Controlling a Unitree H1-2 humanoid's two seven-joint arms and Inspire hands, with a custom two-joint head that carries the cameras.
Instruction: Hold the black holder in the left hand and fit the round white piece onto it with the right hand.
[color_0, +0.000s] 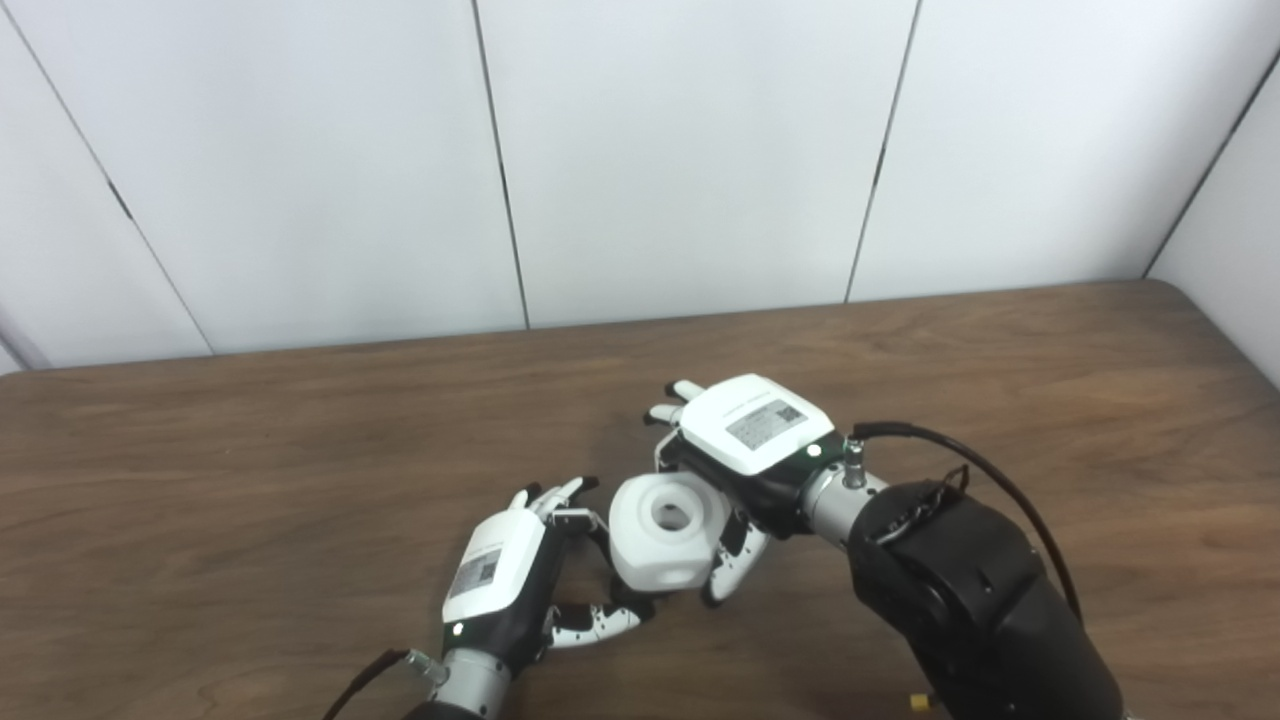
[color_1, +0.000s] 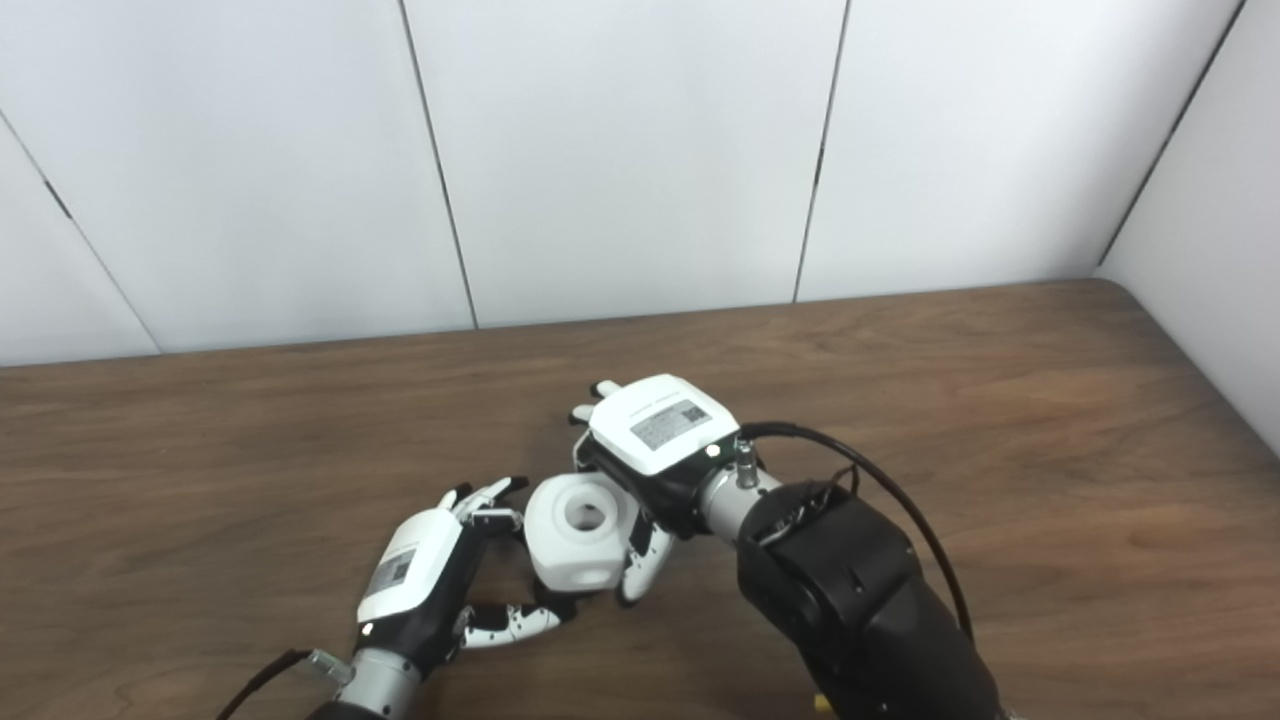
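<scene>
The round white piece (color_0: 668, 530), chunky with a hole in its top face, sits low over the table between my two hands. My right hand (color_0: 750, 440) comes in from the right and is shut on it, fingers over its far side and thumb beneath its right edge. My left hand (color_0: 510, 575) is close on its left, fingers and thumb curled toward a dark part that I take for the black holder (color_0: 632, 600), which shows just under the white piece. The white piece hides most of the holder, so I cannot tell how far it sits on it.
The brown wooden table (color_0: 1000, 380) stretches to both sides and back to a white panelled wall (color_0: 680, 150). My right forearm (color_0: 960, 600) with its black cable fills the lower right. No other objects show on the table.
</scene>
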